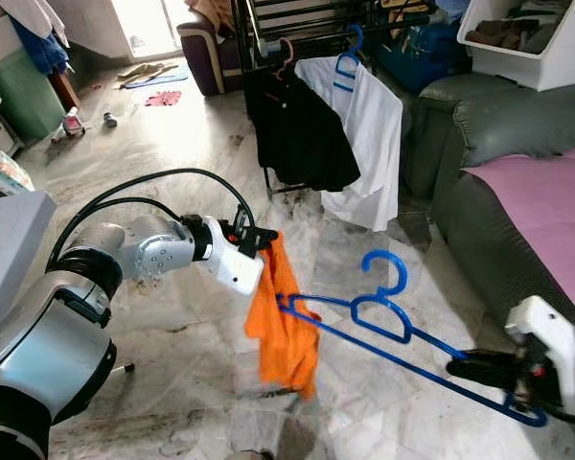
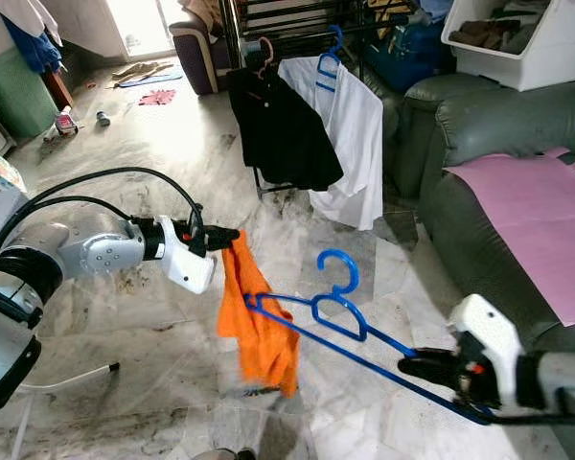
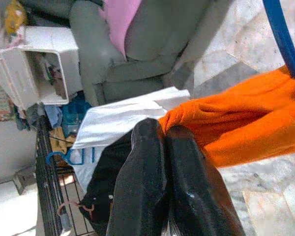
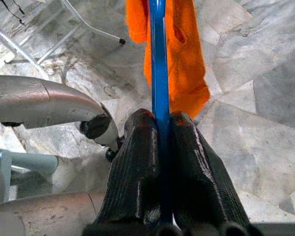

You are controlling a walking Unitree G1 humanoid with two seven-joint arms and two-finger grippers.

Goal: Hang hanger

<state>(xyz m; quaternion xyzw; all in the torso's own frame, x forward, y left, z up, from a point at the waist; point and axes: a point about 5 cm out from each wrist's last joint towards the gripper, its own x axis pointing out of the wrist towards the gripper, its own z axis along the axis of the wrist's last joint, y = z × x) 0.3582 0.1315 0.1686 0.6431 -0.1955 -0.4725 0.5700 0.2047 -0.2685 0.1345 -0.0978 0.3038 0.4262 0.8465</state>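
A blue plastic hanger (image 1: 383, 311) is held in the air above the marble floor, hook pointing up. My right gripper (image 1: 474, 364) is shut on one end of its bar (image 4: 159, 98). An orange garment (image 1: 286, 321) droops from the hanger's other end. My left gripper (image 1: 264, 236) is shut on the garment's top edge (image 3: 196, 110), holding it up. Behind stands a black clothes rack (image 1: 297, 38) with a black shirt (image 1: 297, 134) and a white shirt (image 1: 364, 134) hanging on it.
A grey-green sofa (image 1: 498, 182) with a pink cloth (image 1: 556, 206) runs along the right. A white bin (image 1: 527, 38) sits above it. Small items and cloths (image 1: 153, 81) litter the far floor. A green cabinet (image 1: 24, 91) stands far left, a grey surface (image 1: 10, 240) at near left.
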